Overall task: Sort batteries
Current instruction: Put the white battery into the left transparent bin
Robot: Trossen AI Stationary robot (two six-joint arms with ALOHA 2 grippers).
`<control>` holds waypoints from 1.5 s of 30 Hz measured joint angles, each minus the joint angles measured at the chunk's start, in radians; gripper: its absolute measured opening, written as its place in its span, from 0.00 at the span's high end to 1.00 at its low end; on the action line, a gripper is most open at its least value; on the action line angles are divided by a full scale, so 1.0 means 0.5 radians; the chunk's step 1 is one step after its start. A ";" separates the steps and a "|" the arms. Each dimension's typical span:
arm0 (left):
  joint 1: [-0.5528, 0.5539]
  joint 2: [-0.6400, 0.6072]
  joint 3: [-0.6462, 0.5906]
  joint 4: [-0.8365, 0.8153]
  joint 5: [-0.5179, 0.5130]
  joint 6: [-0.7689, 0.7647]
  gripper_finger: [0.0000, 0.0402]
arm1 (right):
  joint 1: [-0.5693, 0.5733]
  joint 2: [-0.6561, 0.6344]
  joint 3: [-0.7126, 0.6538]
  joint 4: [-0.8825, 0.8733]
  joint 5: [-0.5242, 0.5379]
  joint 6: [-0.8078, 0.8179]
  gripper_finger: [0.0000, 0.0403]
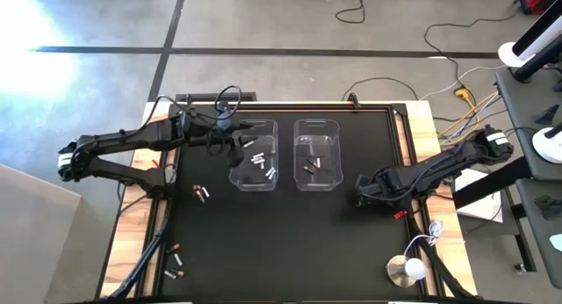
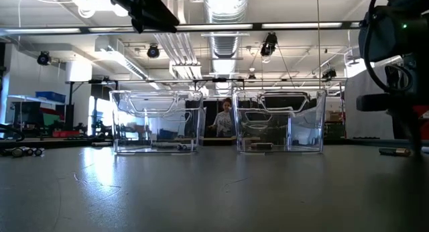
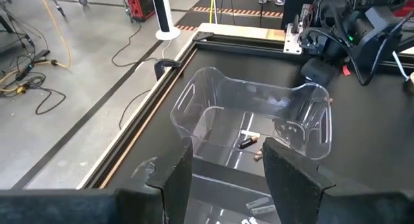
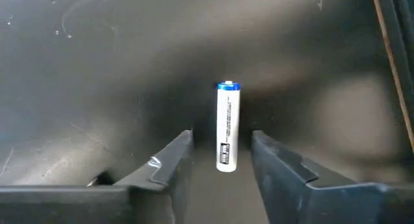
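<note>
You are partway through the sort. The left clear plastic bin (image 1: 254,155) already holds several silvery-white cylindrical cells (image 1: 261,161), and the right clear plastic bin (image 1: 316,154) holds a couple of dark cells (image 1: 313,166). Still loose on the black table top (image 1: 290,242) are a small pair of dark, copper-ended cells (image 1: 202,193) just left of the bins and a few more dark cells (image 1: 175,262) near the front left corner. So by my reckoning more than half of the stock is already in.

Your right gripper (image 4: 221,160) sits low at the table, to the right of the right bin. Its wrist view shows a white cylindrical cell with a blue band (image 4: 227,126) lying on the table between the two fingers. A gap shows on each side of the cell, so the jaws stand partly open and, as far as you can see, do not yet grip it. That cell belongs with the silvery ones in the left bin.

Your left gripper (image 3: 225,172) hangs above the left side of the left bin, looking across both bins. Its jaws stand apart, and nothing shows between them. The left arm reaches in from the table's left side, the right arm from the right side.
</note>
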 joint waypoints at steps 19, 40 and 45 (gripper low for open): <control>0.012 0.024 -0.002 0.473 0.994 0.147 0.59 | 0.000 0.005 0.123 -0.171 -0.017 -0.355 0.92; 0.017 0.015 -0.013 0.514 1.311 0.058 0.59 | 0.008 0.065 1.654 -1.334 1.154 -0.766 0.92; 0.017 0.118 -0.013 0.708 1.311 -0.029 0.59 | -0.002 0.228 1.946 -1.324 1.368 -1.047 0.92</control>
